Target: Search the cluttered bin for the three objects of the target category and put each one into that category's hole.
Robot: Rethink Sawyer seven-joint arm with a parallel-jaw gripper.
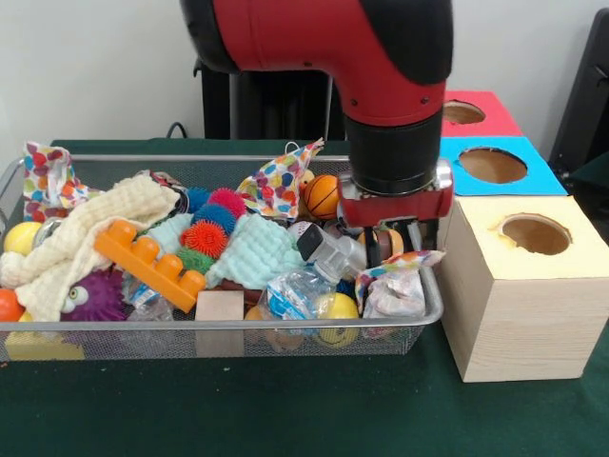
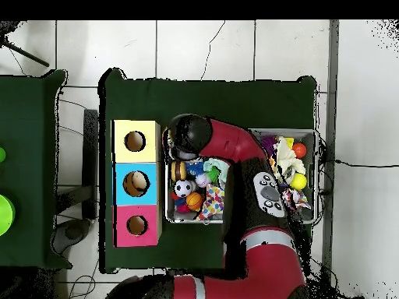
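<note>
My gripper [image 1: 390, 230] hangs low over the right end of the wire bin [image 1: 285, 327], just above a brown and orange striped object [image 1: 383, 246]; its tips are lost among the clutter. A small basketball [image 1: 322, 195] lies just left of it, against a patterned cloth [image 1: 281, 181]. A clear bottle with a black cap [image 1: 328, 252] lies in front. Three boxes with holes stand to the right: wooden yellow-topped [image 1: 536, 233], blue [image 1: 492, 165] and red [image 1: 463, 112]. In the overhead view the arm [image 2: 234, 152] covers the gripper; a soccer ball [image 2: 184, 188] and the basketball [image 2: 194, 201] show beside it.
The bin also holds an orange toy brick [image 1: 150, 259], a wooden block [image 1: 220, 307], several spiky balls [image 1: 205, 238], a purple fuzzy toy [image 1: 95, 297], a cream cloth [image 1: 86, 233], a mint cloth [image 1: 257, 249] and a yellow ball [image 1: 21, 238]. Green cloth covers the table [image 1: 285, 409].
</note>
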